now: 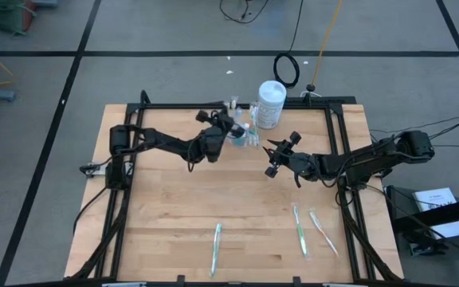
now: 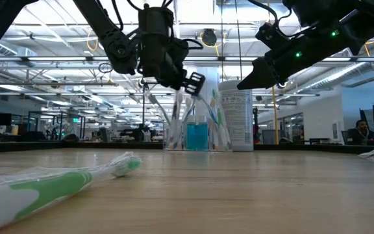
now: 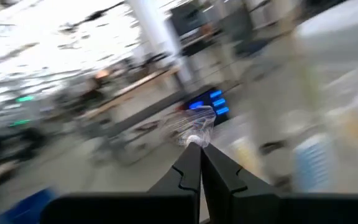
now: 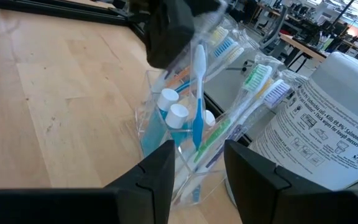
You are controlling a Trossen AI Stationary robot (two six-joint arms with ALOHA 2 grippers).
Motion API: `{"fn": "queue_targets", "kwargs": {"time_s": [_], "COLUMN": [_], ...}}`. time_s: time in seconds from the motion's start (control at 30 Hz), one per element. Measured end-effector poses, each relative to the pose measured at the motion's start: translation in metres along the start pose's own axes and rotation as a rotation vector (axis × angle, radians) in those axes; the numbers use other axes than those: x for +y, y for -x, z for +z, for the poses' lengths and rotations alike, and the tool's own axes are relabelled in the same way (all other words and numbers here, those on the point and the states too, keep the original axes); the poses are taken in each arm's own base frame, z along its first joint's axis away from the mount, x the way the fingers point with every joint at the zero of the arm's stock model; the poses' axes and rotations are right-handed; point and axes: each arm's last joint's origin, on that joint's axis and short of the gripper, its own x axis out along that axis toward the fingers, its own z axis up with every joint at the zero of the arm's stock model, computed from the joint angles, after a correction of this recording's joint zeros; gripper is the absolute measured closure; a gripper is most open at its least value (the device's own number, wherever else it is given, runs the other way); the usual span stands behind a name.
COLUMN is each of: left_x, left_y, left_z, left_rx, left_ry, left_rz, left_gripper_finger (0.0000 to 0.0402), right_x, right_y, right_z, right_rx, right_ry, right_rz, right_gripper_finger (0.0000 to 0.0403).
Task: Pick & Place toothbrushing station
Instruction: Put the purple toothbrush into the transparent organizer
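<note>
Hovering at the upper middle of the overhead frame, your left gripper (image 1: 233, 127) is pinched tight on a crinkly clear wrapper, likely a wrapped toothbrush, just above the small clear plastic cup (image 4: 166, 143) of pastel toothbrushes (image 4: 199, 93) and blue tubes, probably to slot it in. Your right gripper (image 1: 271, 156) waits nearby, fingers apart and empty, facing the cup. Three wrapped toothbrushes (image 1: 301, 231) lie along the lower edge.

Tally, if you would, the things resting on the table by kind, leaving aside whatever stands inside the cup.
Loose wrapped toothbrushes: 3
Clear cup: 1
White canister: 1
Total: 5
</note>
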Motion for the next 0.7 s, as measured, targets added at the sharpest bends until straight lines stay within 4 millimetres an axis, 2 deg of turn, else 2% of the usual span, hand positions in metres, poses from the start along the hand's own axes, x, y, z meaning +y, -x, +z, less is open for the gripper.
{"fn": "queue_targets", "kwargs": {"time_s": [0.23,0.33,0.5,0.7], "left_x": [0.0,-0.002,-0.009,-0.015], "left_y": [0.02,0.027,0.035,0.038], "left_z": [0.001,0.002,0.004,-0.007], "left_rx": [0.157,0.159,0.089,0.109], "left_ry": [-0.177,-0.201,-0.164,-0.163], "left_rz": [0.252,0.246,0.132,0.096], "left_gripper_finger": [0.0374,0.0366,0.037,0.039], "right_x": [0.0,0.0,0.0,0.0], "right_y": [0.0,0.0,0.0,0.0], "right_z": [0.0,0.0,0.0,0.0], "right_rx": [0.001,0.001,0.001,-0.001], "right_ry": [-0.008,-0.041,-0.059,-0.062], "right_rz": [0.0,0.0,-0.001,0.0], "right_gripper_finger": [0.0273,0.0273,0.0273,0.0273]}}
